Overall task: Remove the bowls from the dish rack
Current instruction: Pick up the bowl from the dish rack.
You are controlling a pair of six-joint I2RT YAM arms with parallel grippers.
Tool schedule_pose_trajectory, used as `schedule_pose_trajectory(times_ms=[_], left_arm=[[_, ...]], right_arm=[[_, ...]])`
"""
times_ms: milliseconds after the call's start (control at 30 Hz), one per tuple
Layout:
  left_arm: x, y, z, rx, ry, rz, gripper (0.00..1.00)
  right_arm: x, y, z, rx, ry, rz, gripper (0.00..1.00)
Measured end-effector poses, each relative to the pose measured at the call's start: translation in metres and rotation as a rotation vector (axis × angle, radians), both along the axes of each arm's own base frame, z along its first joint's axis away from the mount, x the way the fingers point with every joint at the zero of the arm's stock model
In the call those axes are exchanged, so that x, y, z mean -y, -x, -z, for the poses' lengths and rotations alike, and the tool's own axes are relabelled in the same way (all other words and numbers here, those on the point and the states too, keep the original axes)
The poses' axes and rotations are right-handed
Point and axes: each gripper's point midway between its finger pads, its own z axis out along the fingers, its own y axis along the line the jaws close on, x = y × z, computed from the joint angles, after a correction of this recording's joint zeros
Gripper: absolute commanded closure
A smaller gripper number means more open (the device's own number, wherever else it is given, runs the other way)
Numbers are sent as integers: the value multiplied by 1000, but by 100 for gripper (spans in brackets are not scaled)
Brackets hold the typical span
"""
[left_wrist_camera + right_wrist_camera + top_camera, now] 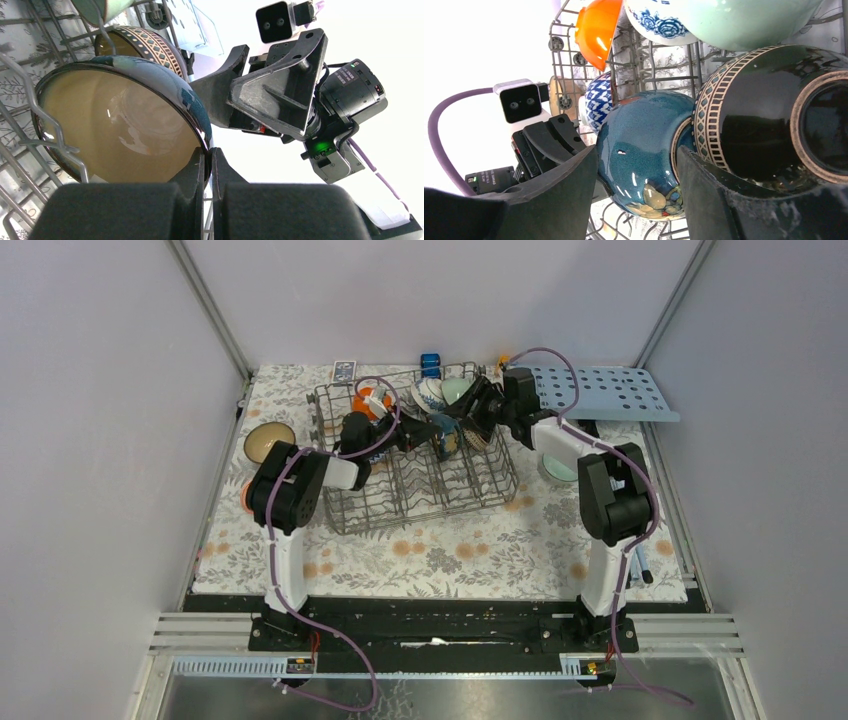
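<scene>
My left gripper (209, 156) is pinched tight on the rim of the dark blue glazed ceramic bowl (120, 125), tan inside facing me, standing on edge in the grey wire dish rack (440, 495). Beyond its back, my right gripper (636, 152) straddles it, fingers spread. Left's nearer; a lift looks next.

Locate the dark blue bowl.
Top view: the dark blue bowl stands mid-rack, right of centre, beside the dark brown bowl, its rim pinched by the left gripper.
</scene>
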Motion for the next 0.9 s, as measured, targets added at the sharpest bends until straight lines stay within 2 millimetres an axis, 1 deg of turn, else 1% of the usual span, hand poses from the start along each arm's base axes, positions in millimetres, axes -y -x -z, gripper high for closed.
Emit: schedule_pose_trajectory(times_ms=[233, 433, 600, 733, 833, 900], left_arm=[[-1, 6, -7, 16, 16, 17, 100], [-1, 7, -6, 13, 17, 21, 100], [-1, 9, -7, 2, 26, 25, 100], [-2, 12, -11, -3, 52, 35, 100], [-3, 12, -16, -2, 69, 38, 100], [-3, 12, -17, -3, 75, 40, 100]], right_arm=[[1, 6, -16, 8, -12, -13, 28], [5, 9, -38, 42, -36, -23, 28], [14, 9, -47, 57, -44, -10, 27], [27, 18, -53, 61, -65, 4, 27], [33, 28, -65, 87, -100, 9, 27], [34, 34, -77, 115, -131, 5, 27]])
